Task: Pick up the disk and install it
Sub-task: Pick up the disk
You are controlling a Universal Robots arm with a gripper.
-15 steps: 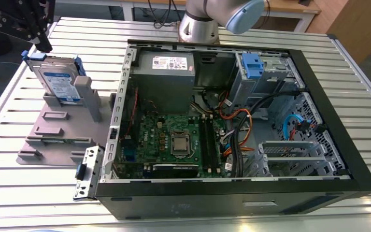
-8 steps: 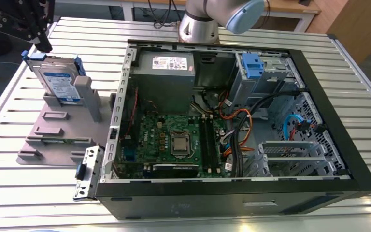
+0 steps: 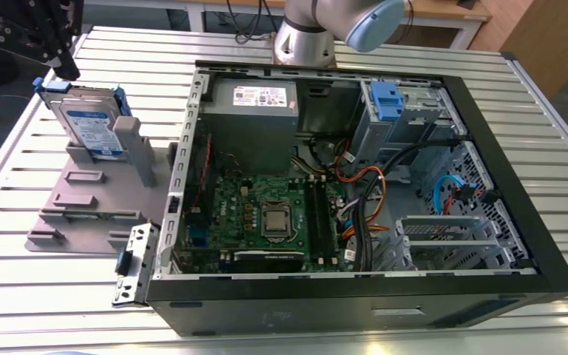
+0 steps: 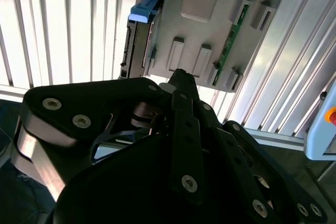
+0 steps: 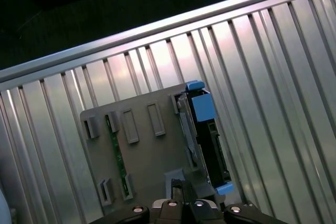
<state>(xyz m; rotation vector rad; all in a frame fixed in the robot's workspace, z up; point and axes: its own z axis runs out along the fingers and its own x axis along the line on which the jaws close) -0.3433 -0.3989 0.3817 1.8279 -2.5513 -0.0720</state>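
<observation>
The disk (image 3: 88, 127) stands upright on its edge in a slot of the grey holder plate (image 3: 72, 214) at the exterior view's left, its blue-and-white label facing out and the blue bracket around it. Both wrist views show it edge-on from above, the disk (image 4: 138, 43) and the disk (image 5: 202, 132). My black gripper (image 3: 67, 72) hangs just above the disk's far top corner, clear of it. Its fingers (image 4: 178, 77) lie together with nothing between them. The gripper's tip (image 5: 176, 184) shows over the holder plate (image 5: 147, 156).
The open computer case (image 3: 526, 185) lies to the exterior view's right of the holder, with the motherboard (image 3: 264, 214), the power supply (image 3: 254, 111) and a blue-latched drive bay (image 3: 387, 100). A green memory stick (image 5: 118, 153) sits in the holder. A small metal cage (image 3: 131, 266) leans at the case's near corner.
</observation>
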